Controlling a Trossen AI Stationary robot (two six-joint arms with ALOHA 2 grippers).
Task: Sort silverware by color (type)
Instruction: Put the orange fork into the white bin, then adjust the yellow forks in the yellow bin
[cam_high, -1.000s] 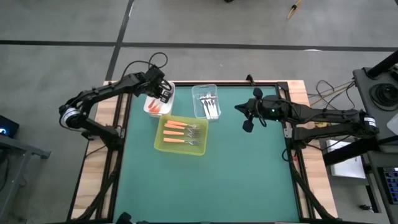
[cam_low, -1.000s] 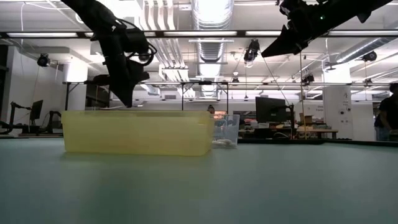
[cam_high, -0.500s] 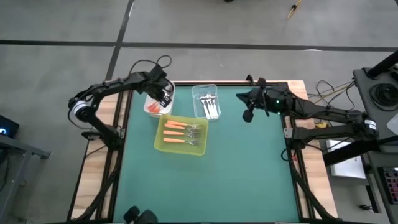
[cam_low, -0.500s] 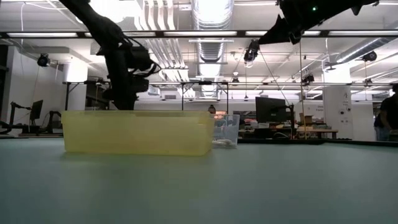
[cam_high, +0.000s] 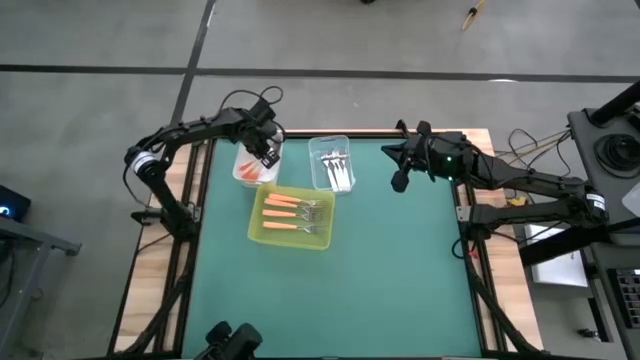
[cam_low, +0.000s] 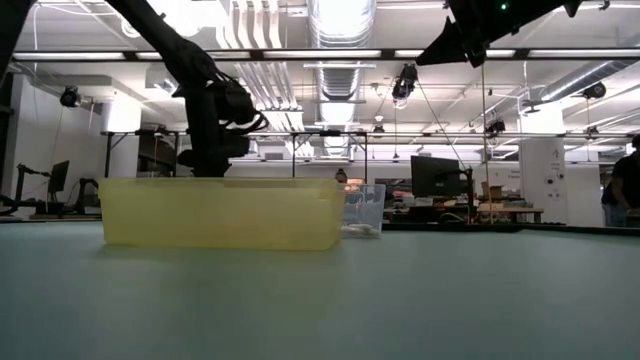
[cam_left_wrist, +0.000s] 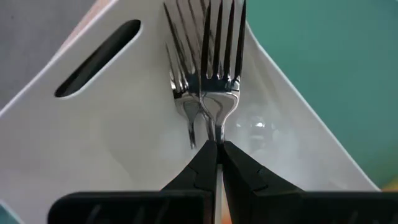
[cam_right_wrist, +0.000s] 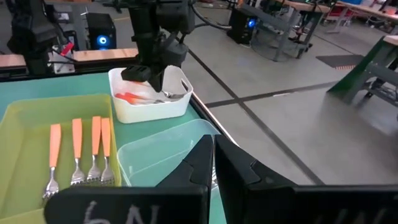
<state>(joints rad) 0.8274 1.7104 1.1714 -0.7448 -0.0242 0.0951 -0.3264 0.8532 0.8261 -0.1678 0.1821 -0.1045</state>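
My left gripper (cam_high: 263, 158) reaches down into the white tub (cam_high: 244, 172) at the table's far left and is shut and empty, just over a silver-headed fork (cam_left_wrist: 221, 68). A second fork (cam_left_wrist: 180, 87) lies just behind it in the tub. Several orange-handled forks (cam_high: 283, 212) lie flat in the yellow-green tray (cam_high: 322, 240). All-silver forks (cam_high: 335, 165) lie in the clear tub (cam_high: 318, 148). My right gripper (cam_high: 399, 180) is shut and empty, raised over the table's far right. My left gripper has its two shut fingertips over the fork's narrow neck (cam_left_wrist: 216, 132), just below the head. The fingers come from above and lie along the fork, whose tines point away from them. The handle is hidden beneath the fingers. The head is inside the white tub.
The three containers stand close together at the far left of the green table (cam_high: 380, 290). The white tub's wall has a slot handle (cam_left_wrist: 96, 59). In the low view the tray's wall (cam_low: 220, 212) hides my left gripper's fingertips.
My left gripper has tipped more upright and gone down into the white tub. My right gripper has gone up and toward the table's far edge, still shut.
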